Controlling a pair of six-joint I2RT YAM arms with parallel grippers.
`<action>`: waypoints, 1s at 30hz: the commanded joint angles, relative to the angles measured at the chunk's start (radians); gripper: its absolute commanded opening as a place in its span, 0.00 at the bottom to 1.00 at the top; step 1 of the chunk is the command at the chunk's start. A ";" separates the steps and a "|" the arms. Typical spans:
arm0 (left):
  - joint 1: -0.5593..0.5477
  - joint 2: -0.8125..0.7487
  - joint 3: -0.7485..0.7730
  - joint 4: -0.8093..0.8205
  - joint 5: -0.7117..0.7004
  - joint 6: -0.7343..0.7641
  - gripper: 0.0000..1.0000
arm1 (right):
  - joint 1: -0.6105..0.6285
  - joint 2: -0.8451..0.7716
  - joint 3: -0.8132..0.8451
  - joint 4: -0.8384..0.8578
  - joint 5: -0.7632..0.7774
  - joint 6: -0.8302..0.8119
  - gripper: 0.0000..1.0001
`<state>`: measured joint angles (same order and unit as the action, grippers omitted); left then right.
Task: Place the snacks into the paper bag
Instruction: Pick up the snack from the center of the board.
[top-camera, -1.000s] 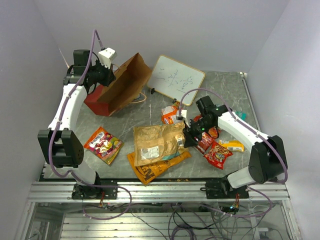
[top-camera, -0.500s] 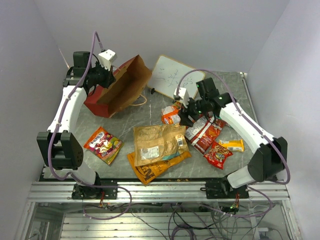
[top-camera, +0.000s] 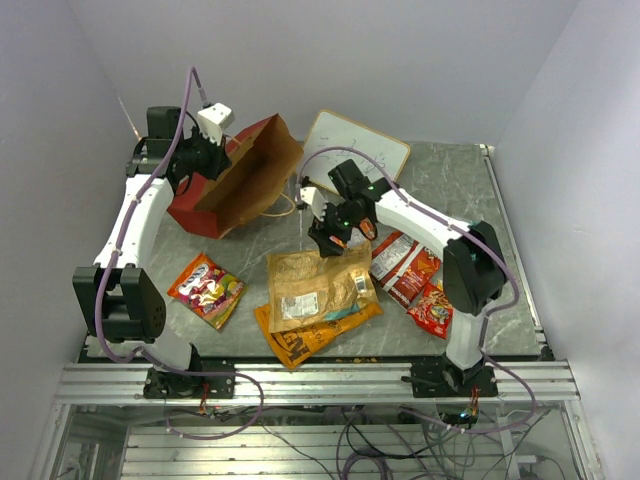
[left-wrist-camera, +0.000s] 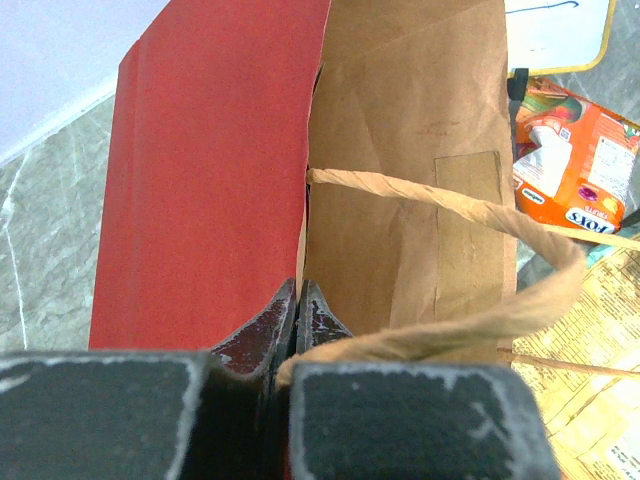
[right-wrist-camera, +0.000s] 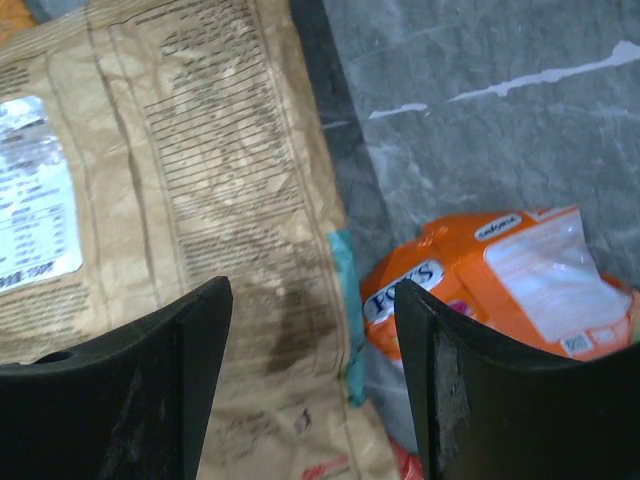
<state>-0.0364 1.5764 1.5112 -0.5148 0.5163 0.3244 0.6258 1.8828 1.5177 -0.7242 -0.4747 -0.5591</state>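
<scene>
Nearest the arm bases, an orange chip bag (top-camera: 298, 340) is lying flat on the grey tabletop (top-camera: 450, 180), half covered by a tan chip bag (top-camera: 312, 285) whose far edge is reaching under the right jaws. Those jaws are standing wide apart and gripping nothing. The tan bag's edge is showing beneath one finger (right-wrist-camera: 120, 400), and a small orange pack (right-wrist-camera: 495, 270) is lying just beside the other. Whether either finger is touching a packet cannot be told. To the right of these jaws, red packets (top-camera: 405, 265) are lying together, with another red packet (top-camera: 432, 310) nearer the bases. A multicoloured packet (top-camera: 205, 290) is resting well to the left of the right jaws, on the near side of the left jaws.

Farther back, the left jaws are pressing together on the rim of the paper bag (left-wrist-camera: 210, 180), red wall on one side and brown lining on the other. A twisted handle (left-wrist-camera: 480, 210) is looping out just beside them. The bag is leaning over, its open inside turned toward the right jaws. Beyond the right jaws, a white writing board (top-camera: 350, 150) is lying at the back.
</scene>
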 joint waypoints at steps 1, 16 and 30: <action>-0.010 -0.020 0.009 0.033 0.001 -0.010 0.07 | 0.002 0.092 0.079 -0.044 -0.011 -0.048 0.67; -0.011 -0.006 0.009 0.040 -0.011 -0.012 0.07 | 0.002 0.264 0.150 -0.151 -0.106 -0.121 0.67; -0.010 0.003 0.017 0.033 -0.016 -0.009 0.07 | -0.071 0.318 0.259 -0.311 -0.317 -0.151 0.19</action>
<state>-0.0364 1.5764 1.5112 -0.5121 0.5041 0.3210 0.5804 2.1849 1.7203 -0.9413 -0.6983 -0.6952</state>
